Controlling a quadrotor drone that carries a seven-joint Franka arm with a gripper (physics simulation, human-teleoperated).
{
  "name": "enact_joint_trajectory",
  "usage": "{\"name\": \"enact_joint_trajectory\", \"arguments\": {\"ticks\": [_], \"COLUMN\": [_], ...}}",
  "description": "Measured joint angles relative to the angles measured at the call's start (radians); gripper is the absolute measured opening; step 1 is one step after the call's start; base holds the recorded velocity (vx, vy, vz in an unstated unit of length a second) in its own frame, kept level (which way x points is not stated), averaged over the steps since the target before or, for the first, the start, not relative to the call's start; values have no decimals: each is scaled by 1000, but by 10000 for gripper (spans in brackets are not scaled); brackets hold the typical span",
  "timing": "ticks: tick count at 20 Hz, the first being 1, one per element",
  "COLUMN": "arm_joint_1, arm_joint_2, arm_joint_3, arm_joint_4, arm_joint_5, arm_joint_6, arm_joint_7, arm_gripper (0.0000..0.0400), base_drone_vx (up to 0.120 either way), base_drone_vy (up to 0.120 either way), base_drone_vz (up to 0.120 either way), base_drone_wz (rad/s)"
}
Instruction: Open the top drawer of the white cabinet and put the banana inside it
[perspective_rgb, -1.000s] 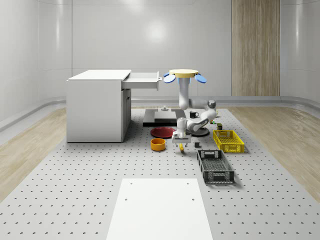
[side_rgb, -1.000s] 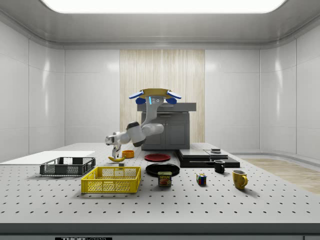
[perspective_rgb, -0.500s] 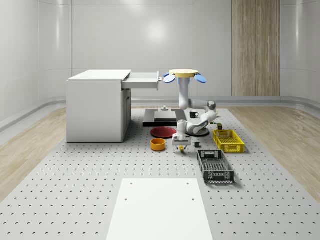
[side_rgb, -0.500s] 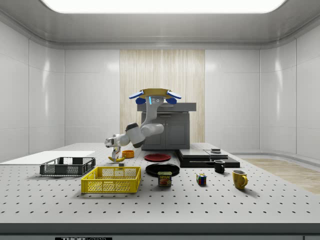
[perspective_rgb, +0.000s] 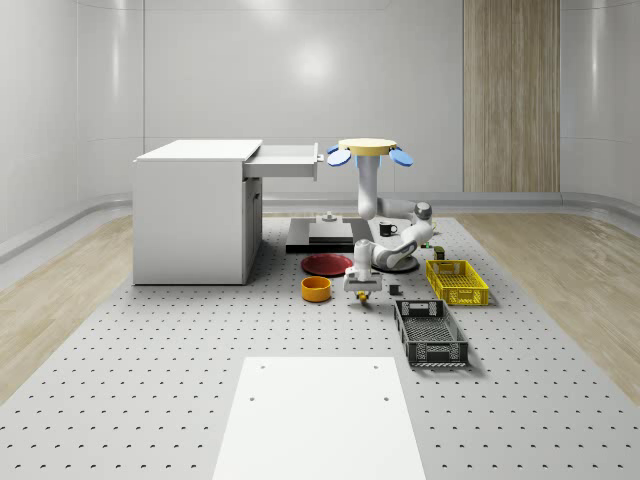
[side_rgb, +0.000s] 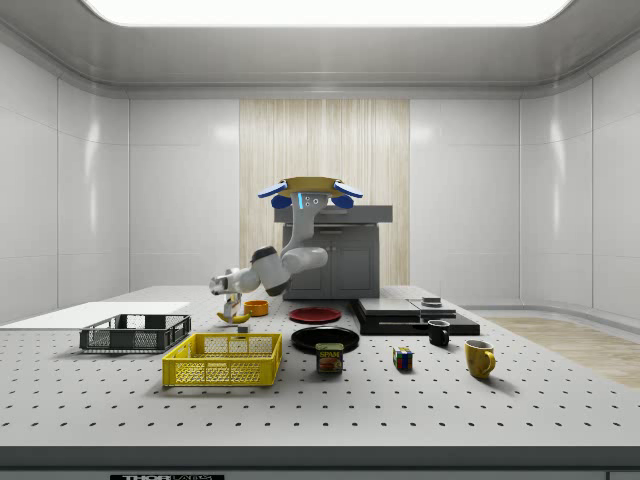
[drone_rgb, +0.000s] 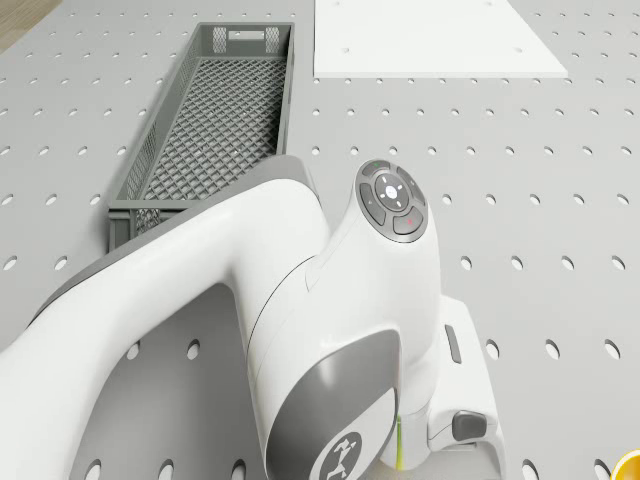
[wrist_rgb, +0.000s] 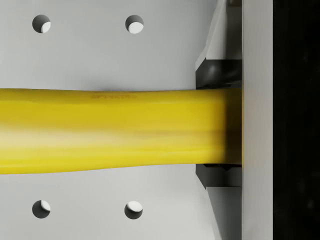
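Drone hovers beside white cabinet w/ top drawer already out, arm reaching down so gripper straddles banana on table (fingers apart, abt to pinch, probably).

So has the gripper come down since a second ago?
Yes. The gripper is lower against the orange bowl beside it, jaws now around the banana.

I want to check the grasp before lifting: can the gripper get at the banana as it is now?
Probably yes. The gripper is down at the banana on the table, and the wrist view shows a finger pad on either side of it, with nothing between.
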Motion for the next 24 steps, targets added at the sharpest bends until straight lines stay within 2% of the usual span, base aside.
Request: {"name": "enact_joint_trajectory", "arguments": {"ticks": [5, 10, 16, 24], "arm_joint_1": [-15, -27, -32, -32], "arm_joint_2": [-7, -16, -23, -30], "arm_joint_3": [-49, -99, -125, -133], "arm_joint_4": [-23, -42, -51, -53], "arm_joint_5": [-42, -87, -112, -123], "arm_joint_6": [-27, -53, -63, -62], "arm_joint_7": [31, 35, 36, 36], "arm_gripper": [193, 193, 193, 193], "base_drone_vx": [0, 0, 0, -110], "base_drone_vy": [0, 0, 0, 0], "base_drone_vz": [0, 120, 120, 120], "base_drone_wz": [0, 0, 0, 0]}}
